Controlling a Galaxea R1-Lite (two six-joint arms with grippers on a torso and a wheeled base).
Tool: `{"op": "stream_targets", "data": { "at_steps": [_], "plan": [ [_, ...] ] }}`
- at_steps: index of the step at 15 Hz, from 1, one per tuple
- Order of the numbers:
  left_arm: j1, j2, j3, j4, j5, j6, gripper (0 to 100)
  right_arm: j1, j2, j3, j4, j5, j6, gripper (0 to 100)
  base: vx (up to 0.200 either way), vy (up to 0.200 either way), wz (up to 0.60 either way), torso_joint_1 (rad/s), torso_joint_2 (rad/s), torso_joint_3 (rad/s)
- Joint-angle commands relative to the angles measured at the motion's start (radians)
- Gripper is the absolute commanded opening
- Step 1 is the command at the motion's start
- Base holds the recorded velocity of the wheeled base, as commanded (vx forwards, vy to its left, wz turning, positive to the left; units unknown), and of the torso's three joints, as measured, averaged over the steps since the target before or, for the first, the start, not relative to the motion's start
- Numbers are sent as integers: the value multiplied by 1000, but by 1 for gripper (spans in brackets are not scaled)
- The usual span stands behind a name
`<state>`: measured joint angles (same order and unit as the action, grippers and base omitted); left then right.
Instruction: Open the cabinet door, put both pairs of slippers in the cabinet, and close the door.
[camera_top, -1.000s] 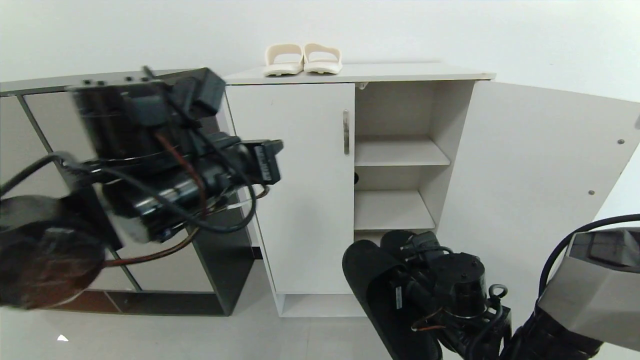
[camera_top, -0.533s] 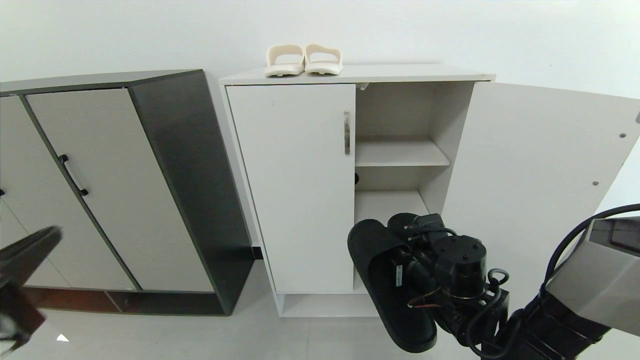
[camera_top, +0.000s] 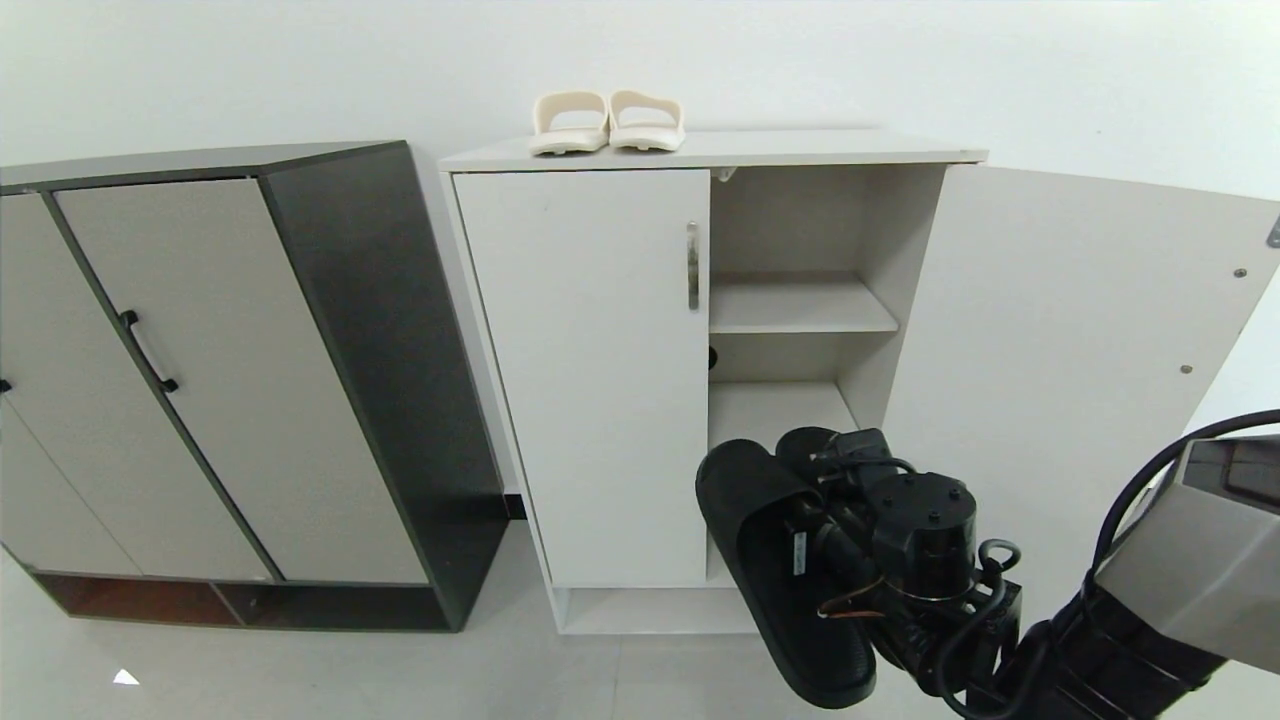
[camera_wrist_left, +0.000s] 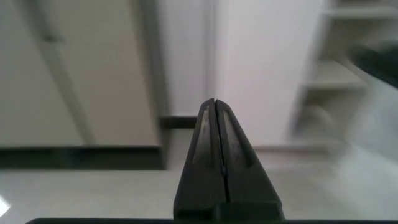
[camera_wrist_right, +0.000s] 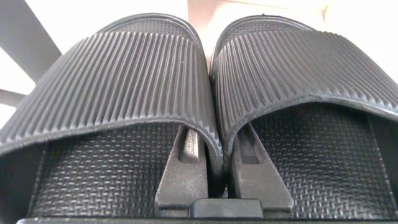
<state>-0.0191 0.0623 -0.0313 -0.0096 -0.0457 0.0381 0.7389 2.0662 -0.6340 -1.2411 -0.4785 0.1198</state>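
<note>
At the left stands a dark cabinet (camera_top: 385, 340) with pale grey doors, both closed. The left gripper (camera_wrist_left: 215, 107) is seen in its own wrist view, above the floor (camera_wrist_left: 93, 193) and in front of the cabinets. Its fingers (camera_wrist_left: 205, 149) are pressed flat together and hold nothing.

Just beside the dark cabinet stands the white cabinet (camera_top: 720, 148). Its left door (camera_top: 590, 380) is closed and carries a metal handle (camera_top: 692, 265) at its right edge. On the cabinet top, near the back wall, a pair of beige slippers (camera_top: 607, 120) lies side by side, heels to the front.

The right half of the cabinet is open and shows two shelves (camera_top: 800, 305) one above the other. In front of the lower part of this opening, above the floor, the right gripper (camera_wrist_right: 219, 165) holds the pair of black slippers (camera_top: 760, 540). One of its fingers (camera_wrist_right: 185, 168) goes inside each slipper, and together they pinch the two inner sides against each other. The slippers point toward the cabinet, and their toes are near the second shelf.

At the far right, the right door (camera_top: 1060, 340) is swung wide open.
</note>
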Motion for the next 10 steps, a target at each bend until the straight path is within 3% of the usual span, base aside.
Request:
{"op": "stream_targets", "data": {
  "at_steps": [1,10],
  "plan": [
    [19,-61,31,10,-17,6,0,2,2,4,0,1,0,0,0,0,0,0,0,0],
    [19,-61,31,11,-16,-3,0,25,14,-35,46,-37,-9,0,0,0,0,0,0,0]
  ]
}}
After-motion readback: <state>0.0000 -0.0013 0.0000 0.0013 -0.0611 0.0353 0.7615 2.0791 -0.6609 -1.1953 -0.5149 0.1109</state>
